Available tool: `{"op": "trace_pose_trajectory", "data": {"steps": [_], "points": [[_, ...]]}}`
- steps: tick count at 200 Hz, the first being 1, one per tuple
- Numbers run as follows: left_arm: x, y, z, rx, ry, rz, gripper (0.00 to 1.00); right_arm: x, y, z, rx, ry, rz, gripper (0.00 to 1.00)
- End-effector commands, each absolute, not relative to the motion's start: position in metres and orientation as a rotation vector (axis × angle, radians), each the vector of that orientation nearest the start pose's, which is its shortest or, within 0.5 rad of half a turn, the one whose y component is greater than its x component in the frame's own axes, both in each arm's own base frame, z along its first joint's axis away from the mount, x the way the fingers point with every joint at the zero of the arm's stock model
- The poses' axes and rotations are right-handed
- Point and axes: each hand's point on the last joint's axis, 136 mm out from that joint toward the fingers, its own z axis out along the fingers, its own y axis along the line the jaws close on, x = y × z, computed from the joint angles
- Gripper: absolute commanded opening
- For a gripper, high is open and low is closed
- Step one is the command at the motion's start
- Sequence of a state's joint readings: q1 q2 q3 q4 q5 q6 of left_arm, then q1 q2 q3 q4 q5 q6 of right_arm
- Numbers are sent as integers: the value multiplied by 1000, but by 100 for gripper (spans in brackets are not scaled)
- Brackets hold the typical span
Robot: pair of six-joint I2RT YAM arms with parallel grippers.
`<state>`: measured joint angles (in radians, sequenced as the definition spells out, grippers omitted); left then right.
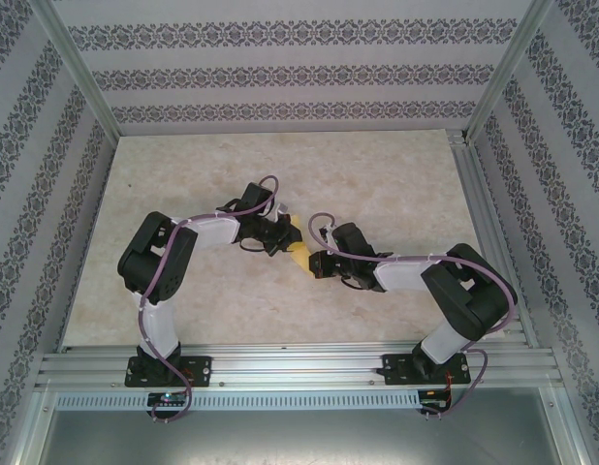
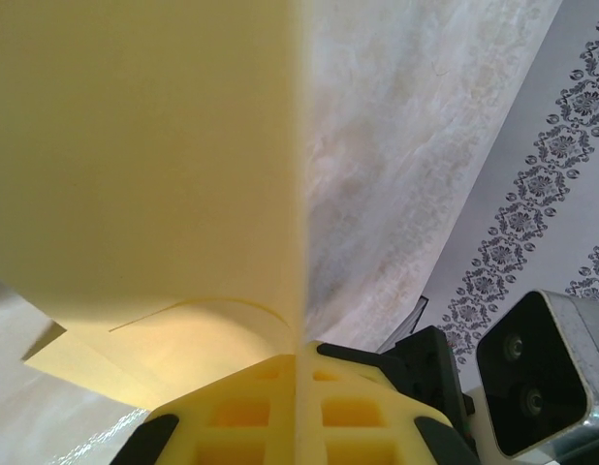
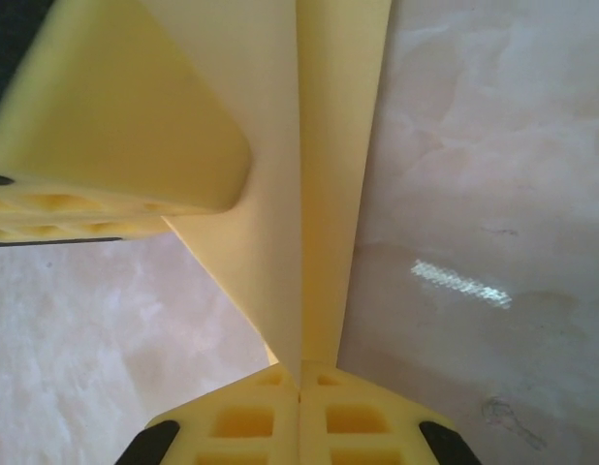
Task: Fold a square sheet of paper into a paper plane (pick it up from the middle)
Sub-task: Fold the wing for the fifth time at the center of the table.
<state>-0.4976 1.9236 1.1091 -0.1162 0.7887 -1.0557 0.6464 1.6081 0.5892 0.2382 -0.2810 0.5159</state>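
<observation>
Left gripper (image 2: 299,358) first: its yellow pads (image 2: 246,412) at the bottom edge of the left wrist view are pressed together on the paper sheet (image 2: 144,145). No gap at the seam, so it's clamped on it. Sheet rises from the pinch and covers the upper left of that frame. A second layer pokes out at lower left, so I read it as doubled over: mid-fold, not yet a plane.

Top view: both arms reach in to frame centre. Left gripper (image 1: 273,237) sits up-left of a yellow sliver of sheet (image 1: 298,254), right gripper (image 1: 317,263) down-right of it, each touching it. Can't tell from here whether the sheet clears the table (image 1: 396,174).

Right wrist view: right gripper (image 3: 299,373) pads at bottom centre are closed on the sheet (image 3: 329,145) too, right on a crease running straight up the frame. Left gripper's finger (image 3: 115,126) comes in from the upper left, flat against the sheet's face. Table shows behind on both sides, so I judge the sheet is held up off it.

Why two pinches: thin paper flops with one. Gripping two spots on the fold holds the line straight for the next fold, my guess. Risk: arms pulling apart tear it, or one pinch slips and the crease skews.
</observation>
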Motion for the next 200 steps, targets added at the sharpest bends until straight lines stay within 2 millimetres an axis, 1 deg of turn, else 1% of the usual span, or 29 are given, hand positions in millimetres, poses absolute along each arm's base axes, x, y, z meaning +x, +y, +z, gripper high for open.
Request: {"op": "trace_pose_trajectory", "data": {"steps": [1,18,27,44,61,84,94,105,112,118,127,136,141,151,161,171,177,191,200], "points": [[335,-313,62,-418,2825,-1513,0,272,263,23,-427,2501,757,3],[337,-314,61,-401,2830,-1514,0,273,262,18,-478,2509,703,4],[337,-315,61,-395,2832,-1512,0,272,262,16,-506,2521,681,8],[339,-314,59,-385,2845,-1497,0,273,262,14,-541,2521,635,11],[341,-311,57,-390,2847,-1488,0,274,260,14,-562,2527,589,22],[342,-308,55,-392,2853,-1487,0,272,261,15,-585,2523,558,22],[342,-305,54,-398,2857,-1476,0,271,261,16,-611,2519,541,16],[344,-304,56,-394,2851,-1482,0,270,263,16,-630,2521,528,15],[344,-304,56,-389,2850,-1482,0,269,263,15,-645,2526,517,10],[344,-303,55,-389,2854,-1479,0,268,264,14,-664,2527,505,8],[344,-302,55,-388,2854,-1474,0,268,265,13,-684,2529,483,9],[344,-302,54,-389,2857,-1473,0,269,264,12,-693,2536,451,15],[344,-302,54,-388,2857,-1473,0,269,264,12,-702,2540,445,16],[343,-302,52,-386,2865,-1471,0,270,263,12,-711,2545,426,15],[342,-301,50,-389,2869,-1467,0,271,260,11,-710,2548,402,16],[341,-300,48,-388,2874,-1464,0,272,260,14,-718,2541,395,12],[341,-299,47,-388,2874,-1461,0,273,259,15,-717,2539,391,11],[340,-298,46,-385,2880,-1463,0,273,259,18,-715,2535,390,19],[339,-297,47,-379,2879,-1463,0,273,259,22,-703,2534,407,22]]}}
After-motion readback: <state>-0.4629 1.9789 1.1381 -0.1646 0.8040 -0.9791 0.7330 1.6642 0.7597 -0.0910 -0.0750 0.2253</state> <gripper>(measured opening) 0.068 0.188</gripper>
